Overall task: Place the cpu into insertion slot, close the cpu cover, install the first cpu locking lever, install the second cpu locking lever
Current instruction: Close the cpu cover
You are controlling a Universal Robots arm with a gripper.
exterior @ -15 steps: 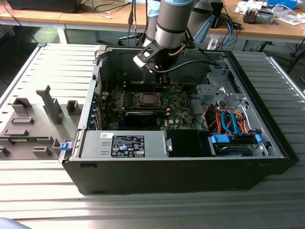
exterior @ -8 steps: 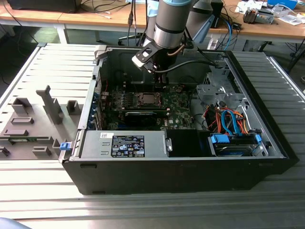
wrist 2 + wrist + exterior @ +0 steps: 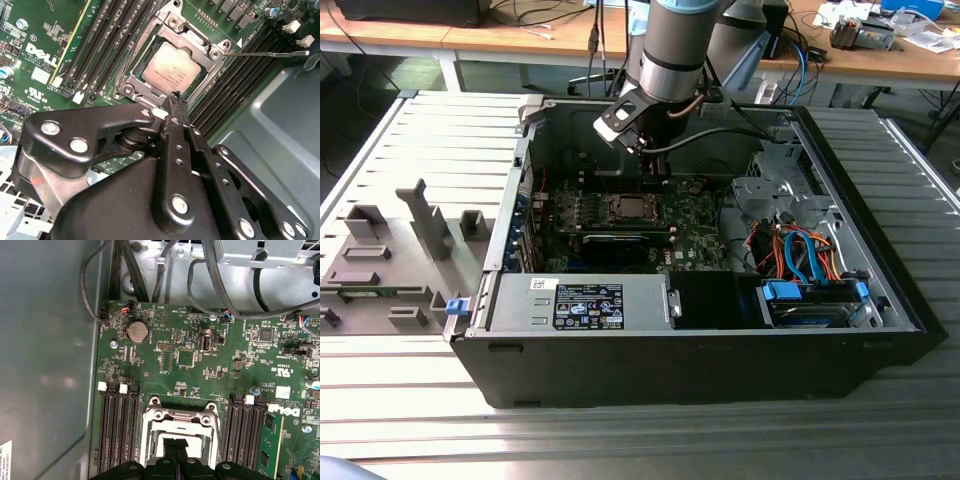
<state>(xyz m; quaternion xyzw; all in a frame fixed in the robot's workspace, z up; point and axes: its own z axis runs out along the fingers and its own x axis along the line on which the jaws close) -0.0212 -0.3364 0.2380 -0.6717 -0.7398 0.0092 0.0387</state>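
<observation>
Inside the open computer case (image 3: 880, 330), in the exterior view, the arm (image 3: 672, 50) reaches down from above and the claw (image 3: 654, 170) hangs over the green board; the insertion slot (image 3: 630, 208) lies just below it, towards the camera.

In the second wrist view, the claw (image 3: 175, 99) has its two fingers pressed together with nothing between them. Its tip sits at the near edge of the cpu cover (image 3: 195, 36); whether it touches the metal cannot be told. The cover lies flat on the insertion slot (image 3: 125, 90). Just beyond the tip the cpu (image 3: 170, 70) sits in the slot, its silver-grey top showing through the cover's window. A thin locking lever (image 3: 270, 53) runs out from the far corner of the slot, across the memory slots (image 3: 235, 75) to one side of the claw.

In the first wrist view, the claw (image 3: 174, 447) shows its fingertips side by side, closed, over the cover's (image 3: 177, 416) window. Memory slots (image 3: 117, 430) flank it on both sides. Well beyond it lie a coin battery (image 3: 136, 331) and dark cables (image 3: 200, 290).
</observation>
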